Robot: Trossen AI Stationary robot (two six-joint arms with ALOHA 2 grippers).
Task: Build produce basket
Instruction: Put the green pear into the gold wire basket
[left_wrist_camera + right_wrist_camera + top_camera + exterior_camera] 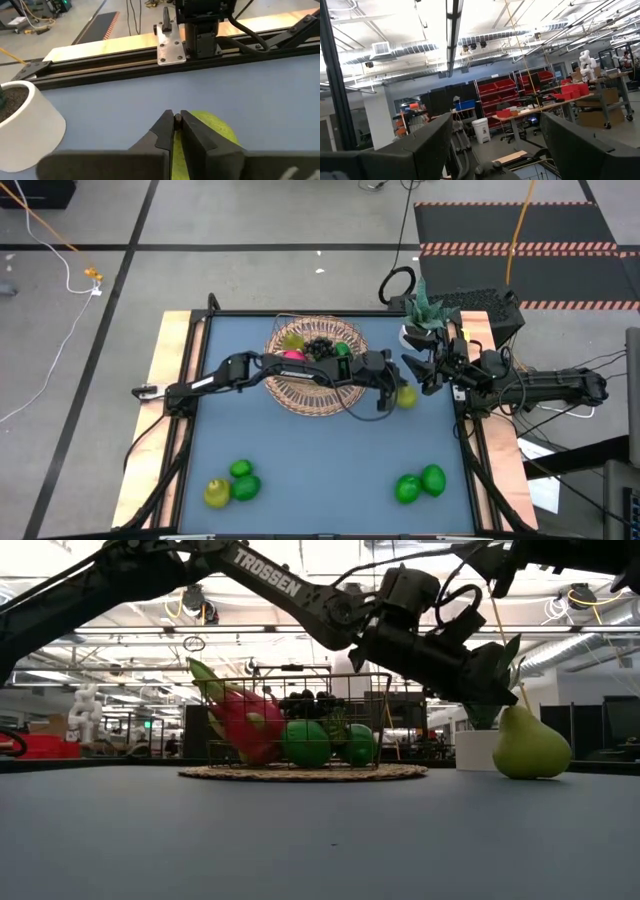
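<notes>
- The basket [312, 375] is seen at the far middle of the table [320, 470]; every place below is given from it.
- Inside the basket a pink dragon fruit [240, 725], a dark grape bunch [320, 348], a yellow-green fruit [293, 340] and two round green fruits [306, 743] are already held.
- A pear [530, 745] stands upright on the table just right of the basket, beside the white pot [27, 117] of the plant [425, 308].
- The left gripper [176, 125] is reached across the basket to this pear; its jaws are pressed almost together at the pear's top, seemingly on the stem, though whether the stem is truly pinched cannot be told.
- The right gripper [432, 368] is parked right of the basket, near the pot, with jaws spread and nothing between them.
- Nearer the front edge, well apart from the basket, three fruits [232, 483] lie to the left and two green ones [420, 483] to the right.
- By this showing the task is judged about half done: the pear and five more fruits are left to be loaded.
</notes>
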